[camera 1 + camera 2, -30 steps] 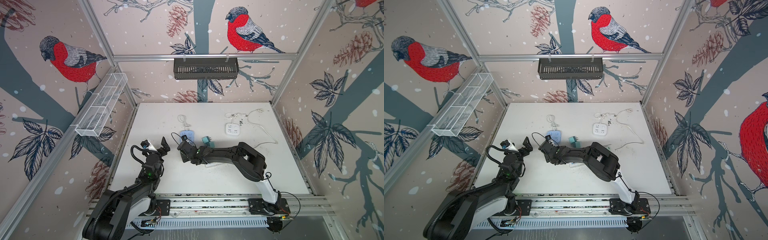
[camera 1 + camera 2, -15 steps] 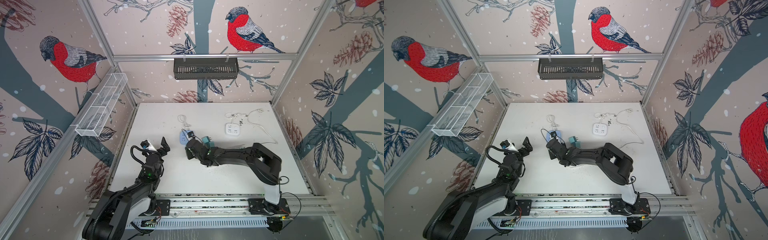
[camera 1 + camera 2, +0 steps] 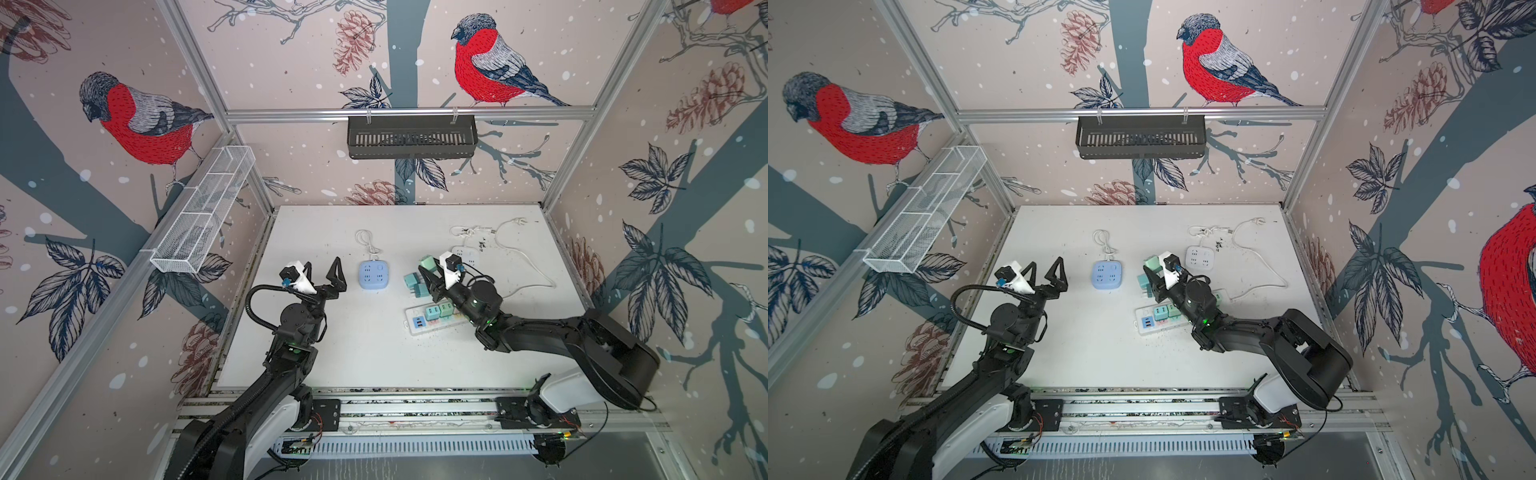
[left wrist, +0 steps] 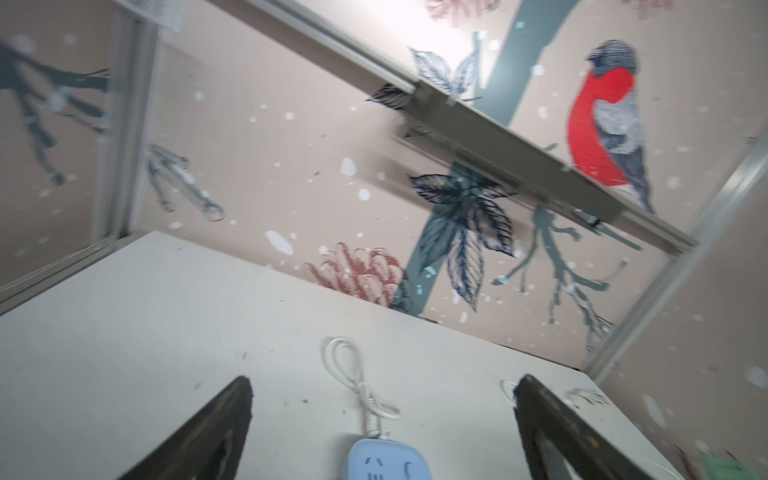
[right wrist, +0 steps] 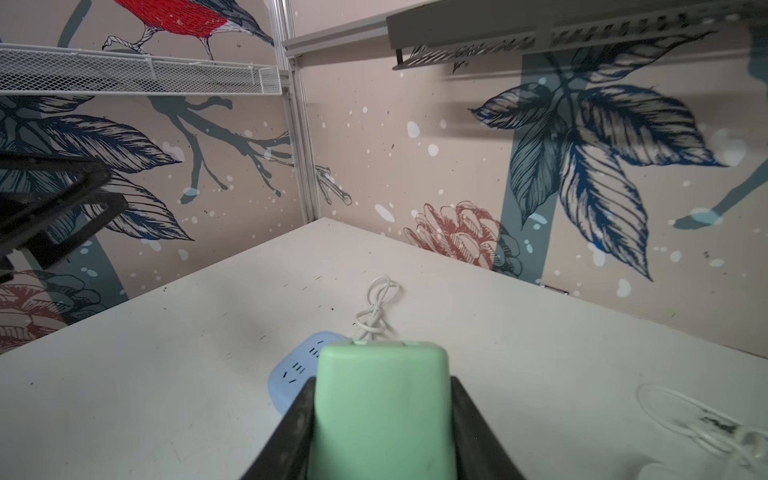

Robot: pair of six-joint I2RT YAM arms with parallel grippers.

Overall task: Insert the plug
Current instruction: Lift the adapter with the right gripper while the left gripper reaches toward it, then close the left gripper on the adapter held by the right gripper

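Mint plug (image 5: 380,407): smooth matte plastic, boxy, corners rounded. Pinched by its flanks in right gripper (image 5: 381,384), black wedge fingers (image 5: 299,415) tight on both sides. Hangs clear of the table (image 3: 374,365), between blue socket (image 3: 374,275) and white socket (image 3: 1200,257) in both top views. Prongs hidden in every view.

Left gripper (image 3: 323,269): spread wide, empty, with triangular black fingers. Raised off the table just left of the blue socket, not touching it.

Blue socket: flat square pad with soft corners, pale glossy plastic, slots facing up. Thin white cord (image 4: 357,382) knotted in a loop behind it, toward the back wall.

Loose teal plugs (image 3: 414,286) on the table under the right gripper. Just in front of them, a long whitish strip (image 3: 411,328) with teal plugs seated in it, its far end under the right arm.

Broad bare stretch of table between strip and front rail, and another behind the left gripper up to the back wall. Narrower on the right, with a white cable (image 3: 523,266) curling toward the side wall.

Table white, matte, scuffed, peppered with dark specks. Aluminium frame with bullfinch wallpaper on all sides. White wire basket (image 3: 203,208) on the left wall, black slotted shelf (image 3: 411,137) on the back rail.
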